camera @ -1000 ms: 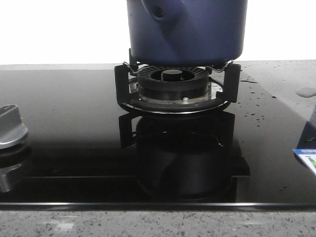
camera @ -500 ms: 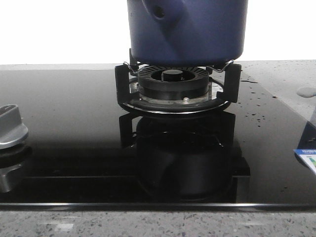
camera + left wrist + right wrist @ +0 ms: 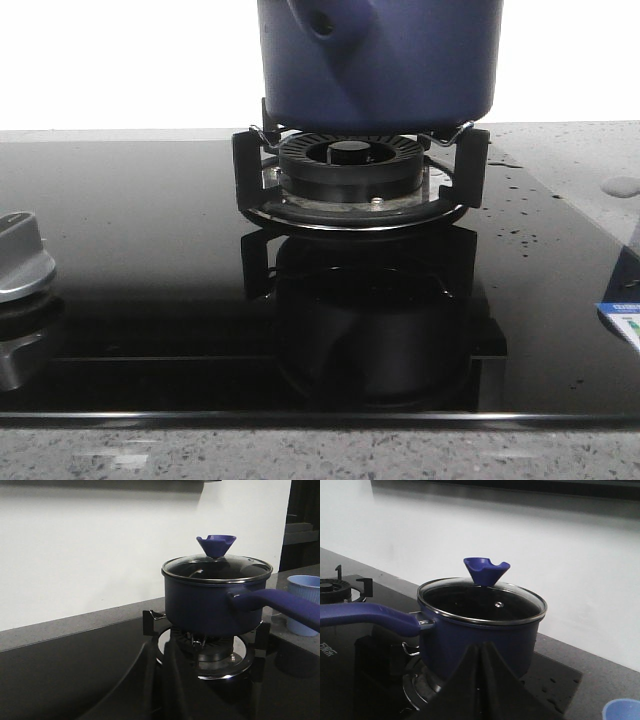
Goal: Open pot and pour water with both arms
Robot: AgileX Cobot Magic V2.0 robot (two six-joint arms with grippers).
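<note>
The dark navy pot (image 3: pixel 380 60) stands on the gas burner (image 3: pixel 355 170); its top is cut off in the front view. In the left wrist view the pot (image 3: pixel 200 605) has its glass lid (image 3: pixel 217 569) on, with a blue funnel-shaped knob (image 3: pixel 216 545), and its long handle (image 3: pixel 280 602) points away to one side. The right wrist view shows the pot (image 3: pixel 450 640), lid (image 3: pixel 480 602), knob (image 3: pixel 486 570) and handle (image 3: pixel 370 616). My left gripper (image 3: pixel 160 647) and right gripper (image 3: pixel 481 647) are both shut and empty, short of the pot. Neither shows in the front view.
A black grate (image 3: pixel 250 165) rings the burner on the glossy black glass hob (image 3: pixel 130 230). A silver stove knob (image 3: pixel 20 255) is at the front left. Water drops (image 3: pixel 520 215) lie right of the burner. A pale blue cup (image 3: pixel 305 602) stands beyond the handle. A second burner (image 3: pixel 335 587) is further off.
</note>
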